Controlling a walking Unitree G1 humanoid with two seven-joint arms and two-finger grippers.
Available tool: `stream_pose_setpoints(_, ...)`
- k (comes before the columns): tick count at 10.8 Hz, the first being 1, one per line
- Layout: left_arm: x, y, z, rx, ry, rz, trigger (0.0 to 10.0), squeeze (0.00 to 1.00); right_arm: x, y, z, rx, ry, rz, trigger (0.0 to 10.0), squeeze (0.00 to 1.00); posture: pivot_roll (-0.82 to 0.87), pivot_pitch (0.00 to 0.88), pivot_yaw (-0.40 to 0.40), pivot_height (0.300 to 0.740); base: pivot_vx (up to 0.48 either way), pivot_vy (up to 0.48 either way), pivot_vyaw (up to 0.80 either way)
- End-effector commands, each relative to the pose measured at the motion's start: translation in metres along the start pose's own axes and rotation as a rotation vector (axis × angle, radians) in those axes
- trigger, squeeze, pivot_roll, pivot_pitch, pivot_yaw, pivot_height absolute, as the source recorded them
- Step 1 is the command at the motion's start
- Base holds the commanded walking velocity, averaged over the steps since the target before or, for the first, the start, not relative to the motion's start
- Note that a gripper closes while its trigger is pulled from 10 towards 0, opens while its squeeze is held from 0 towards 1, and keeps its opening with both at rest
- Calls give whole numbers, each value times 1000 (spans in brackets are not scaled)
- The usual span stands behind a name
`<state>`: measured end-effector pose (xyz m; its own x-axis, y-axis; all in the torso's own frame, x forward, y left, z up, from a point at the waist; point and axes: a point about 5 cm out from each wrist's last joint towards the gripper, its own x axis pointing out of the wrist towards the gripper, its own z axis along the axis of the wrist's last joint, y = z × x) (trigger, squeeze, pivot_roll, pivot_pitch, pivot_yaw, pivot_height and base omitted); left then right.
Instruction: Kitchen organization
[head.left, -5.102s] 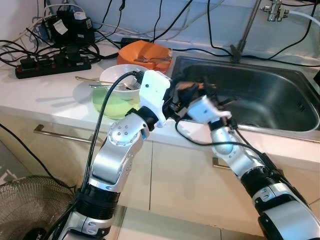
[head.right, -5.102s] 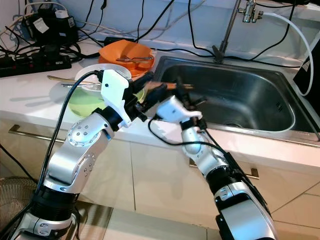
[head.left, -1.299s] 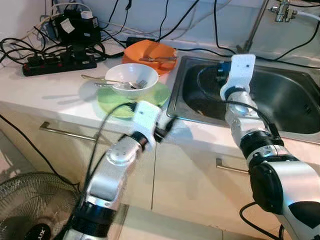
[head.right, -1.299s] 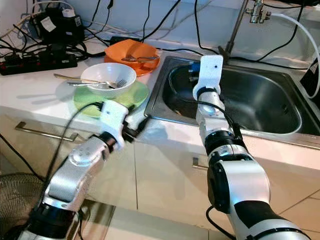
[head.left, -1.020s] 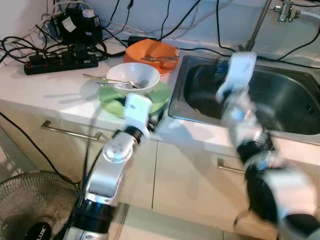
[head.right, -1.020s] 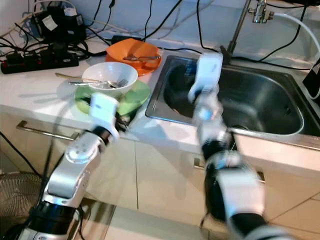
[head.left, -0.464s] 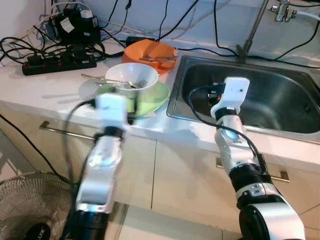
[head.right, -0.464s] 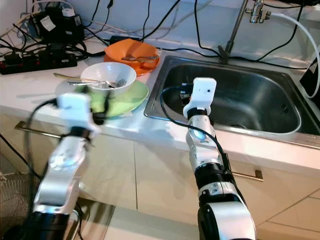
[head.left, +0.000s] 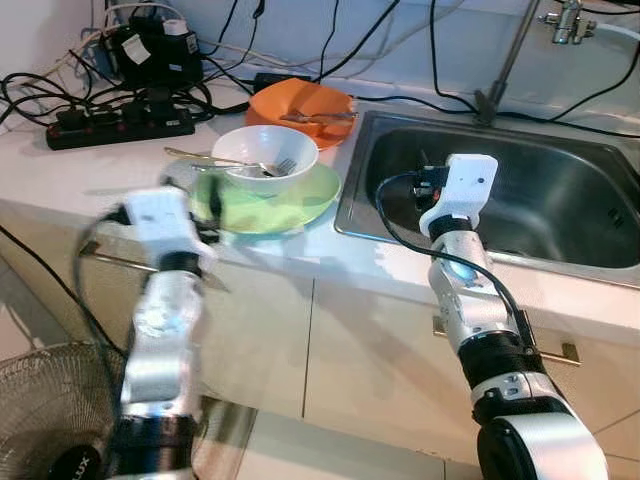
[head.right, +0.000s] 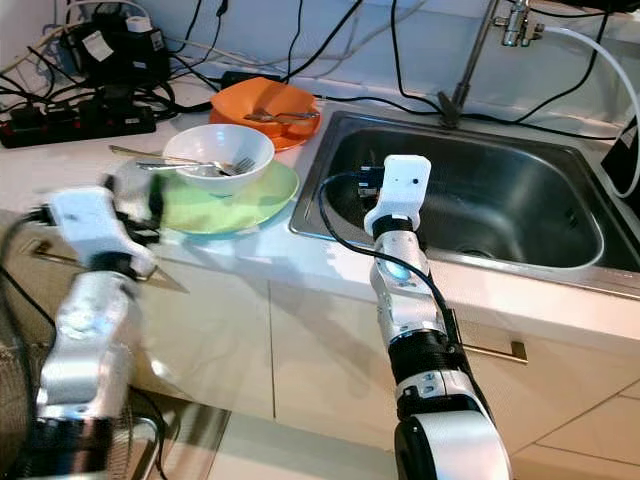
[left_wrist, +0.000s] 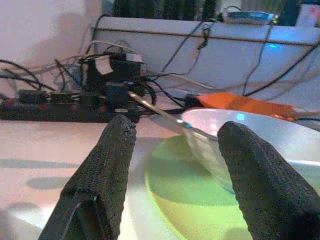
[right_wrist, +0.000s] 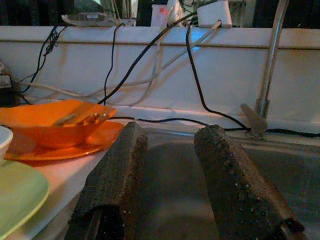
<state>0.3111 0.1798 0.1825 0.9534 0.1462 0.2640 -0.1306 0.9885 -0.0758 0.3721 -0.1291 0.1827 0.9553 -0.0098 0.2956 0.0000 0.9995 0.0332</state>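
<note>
Two black fingers of the left gripper (left_wrist: 172, 165) stood apart, empty, at centre left beside the green plate (head.left: 290, 203) holding a white bowl (head.left: 264, 158). The right gripper (right_wrist: 170, 172), fingers apart, pointed over the steel sink (head.left: 560, 200) at centre right.

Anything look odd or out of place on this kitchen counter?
Yes: a power strip and tangled cables lie on the counter, apart from the sink but sharing its worktop. That is risky around water.

Left claw (left_wrist: 172, 165) raised, fingers spread, empty; right claw (right_wrist: 170, 170) likewise.
</note>
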Motion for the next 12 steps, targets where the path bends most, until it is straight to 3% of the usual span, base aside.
stream_pose_setpoints(1, 3, -2, 0, -22, 0, 0, 10000, 0, 0, -2, 2, 2, 0, -10, 10000, 0, 230, 17, -44, 740, 0, 0, 0)
stream_pose_setpoints(4, 14, -3, -1, -55, 1, -23, 10000, 0, 1, -2, 4, -1, -2, -6, 10000, 0, 227, 4, -49, 740, 0, 0, 0)
stream_pose_setpoints(7, 29, -16, -1, -97, -3, -85, 10000, 0, 0, -3, 6, -8, -7, -6, 10000, 0, 206, 0, -43, 740, 0, 0, 0)
stream_pose_setpoints(12, 36, -26, -2, -174, -3, -112, 10000, 0, -1, -6, 5, -12, -1, -12, 10000, 0, 197, 0, -42, 740, 0, 0, 0)
